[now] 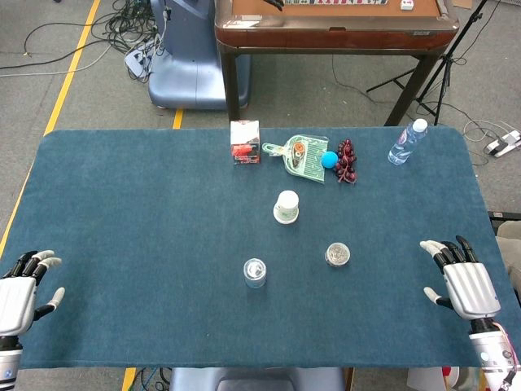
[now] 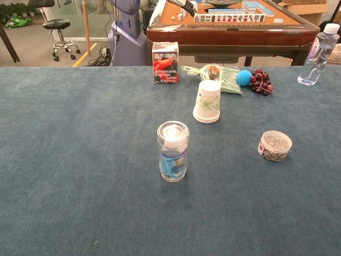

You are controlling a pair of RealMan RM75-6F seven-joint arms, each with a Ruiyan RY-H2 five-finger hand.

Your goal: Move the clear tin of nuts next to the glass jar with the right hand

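Note:
The clear tin of nuts (image 1: 338, 255) (image 2: 274, 146) is low and round with a see-through lid, and it sits on the blue table right of centre. The glass jar (image 1: 255, 273) (image 2: 173, 151) stands upright to its left and a little nearer me, well apart from it. My right hand (image 1: 463, 279) hovers at the table's right edge with its fingers spread and nothing in it, far right of the tin. At the left edge my left hand (image 1: 23, 289) hovers open, also empty. Neither hand shows in the chest view.
An upside-down paper cup (image 1: 286, 207) stands behind the jar and tin. Along the far edge are a coffee box (image 1: 245, 142), a green dustpan (image 1: 303, 155), a blue ball (image 1: 329, 160), dark grapes (image 1: 348, 160) and a water bottle (image 1: 407, 142).

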